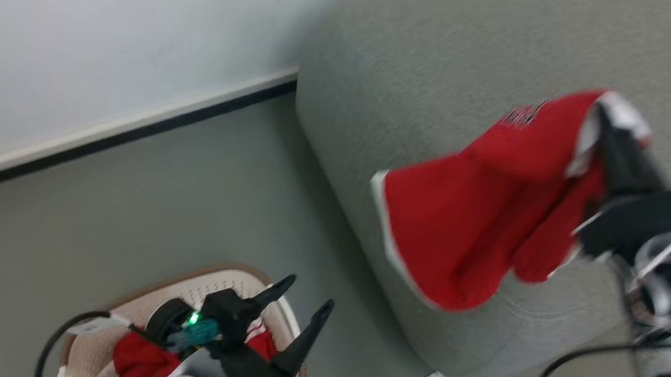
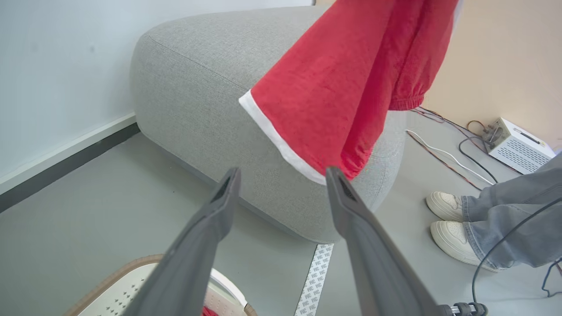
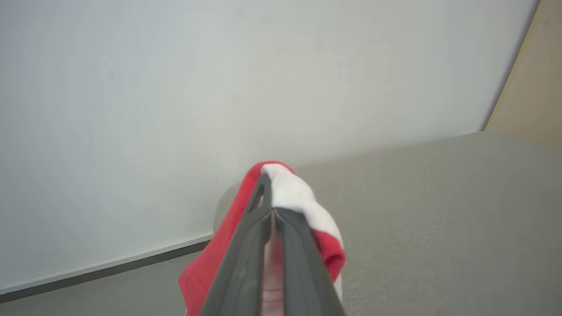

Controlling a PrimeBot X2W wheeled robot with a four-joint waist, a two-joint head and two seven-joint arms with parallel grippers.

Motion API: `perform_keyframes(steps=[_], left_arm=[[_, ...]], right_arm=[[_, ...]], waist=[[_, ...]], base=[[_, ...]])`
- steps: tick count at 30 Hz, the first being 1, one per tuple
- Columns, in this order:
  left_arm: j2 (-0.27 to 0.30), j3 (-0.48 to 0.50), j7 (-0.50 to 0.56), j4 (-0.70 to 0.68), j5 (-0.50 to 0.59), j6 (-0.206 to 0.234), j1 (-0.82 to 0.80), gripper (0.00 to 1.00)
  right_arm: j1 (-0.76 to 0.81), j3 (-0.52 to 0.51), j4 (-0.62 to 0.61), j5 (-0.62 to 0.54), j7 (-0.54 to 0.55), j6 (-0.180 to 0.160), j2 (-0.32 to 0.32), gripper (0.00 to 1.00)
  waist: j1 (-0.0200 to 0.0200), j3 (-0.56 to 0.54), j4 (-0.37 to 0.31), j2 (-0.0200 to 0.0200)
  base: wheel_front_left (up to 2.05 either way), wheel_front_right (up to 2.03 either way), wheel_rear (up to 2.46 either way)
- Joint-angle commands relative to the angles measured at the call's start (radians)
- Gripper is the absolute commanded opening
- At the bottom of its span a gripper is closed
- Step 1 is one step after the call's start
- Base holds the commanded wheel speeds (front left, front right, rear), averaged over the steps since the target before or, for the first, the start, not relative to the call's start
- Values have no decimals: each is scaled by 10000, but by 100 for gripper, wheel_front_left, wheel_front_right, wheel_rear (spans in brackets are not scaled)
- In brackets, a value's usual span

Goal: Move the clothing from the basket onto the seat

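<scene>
The right gripper [image 1: 605, 119], clamped on the white-trimmed top of a red garment [image 1: 480, 221], dangles it lengthwise over the seat [image 1: 446, 57], seemingly clear of its near edge, while the left gripper [image 1: 308, 292], fingers apart, hovers above the basket [image 1: 203, 282].

The seat [image 1: 415, 67] is covered in coarse, matt grey woven cloth. Over it, the red garment [image 1: 466, 238] is seen as soft, faintly fuzzy fabric edged with smooth white trim. Beside the seat, the basket [image 1: 193, 287] is moulded in smooth cream plastic, perforated, brown-rimmed. The floor [image 1: 187, 199] around the seat is finished matt and even.
</scene>
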Motion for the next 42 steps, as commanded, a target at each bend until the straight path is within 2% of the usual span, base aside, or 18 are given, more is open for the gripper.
perform_keyframes(steps=[1,4,7,11,15,16,20,24,32,33,35,39,42], left_arm=[[105,-76,81,-185,195,-2,-214,100],[215,-209,269,-762,537,61,-566,100],[420,-225,458,-1526,864,228,-904,100],[715,-179,694,-2563,1310,446,-1255,100],[892,-178,839,-3367,1535,644,-1375,100],[969,-206,895,-3669,1661,712,-1406,100],[1057,-261,913,-4074,1832,787,-1432,100],[1056,-439,754,-4606,2027,671,-1542,100],[971,-625,688,-4713,2026,473,-1626,100],[964,-615,665,-4673,1995,445,-1635,100],[970,-590,626,-4568,1947,408,-1644,100],[862,-552,405,-4256,1707,314,-1522,100],[730,-479,109,-3893,1491,359,-1227,100]], right_arm=[[-402,-221,101,336,46,4,-211,0],[-1459,-843,464,1342,202,4,-808,0],[-2579,-1310,1082,1613,356,0,-1670,0],[-4240,-2079,2115,1537,363,4,-2696,0],[-5724,-2978,3024,1286,372,4,-3432,0],[-6350,-3428,3472,1165,343,4,-3722,0],[-6939,-3957,4166,971,252,4,-3942,0],[-7120,-4371,5061,558,149,4,-4008,0],[-6143,-5081,6748,-433,-346,4,-3337,0],[-6028,-5168,6910,-566,-423,4,-3241,25],[-5889,-5508,7259,-721,-476,4,-3030,100],[-5594,-5574,7485,-1268,-499,3,-2952,100],[-5150,-5218,7395,-1487,-425,4,-2890,100]], waist=[[-1,1033,940,-1],[-1,1730,1379,-1],[-1,2508,1677,-1],[-1,3471,1974,-1],[-1,4167,2236,-1],[-1,4449,2344,-1],[-1,4820,2470,-1],[-1,5124,2564,-1],[-1,5140,2648,-1],[-1,5072,2649,-1],[-1,4911,2663,-1],[-1,4307,2766,-1],[-1,3614,2875,-1]], base=[[0,0,0],[0,0,0],[0,0,0],[0,0,0],[0,0,0],[0,0,0],[0,0,0],[0,0,0],[0,0,0],[0,0,0],[0,0,0],[0,0,0],[0,0,0]])
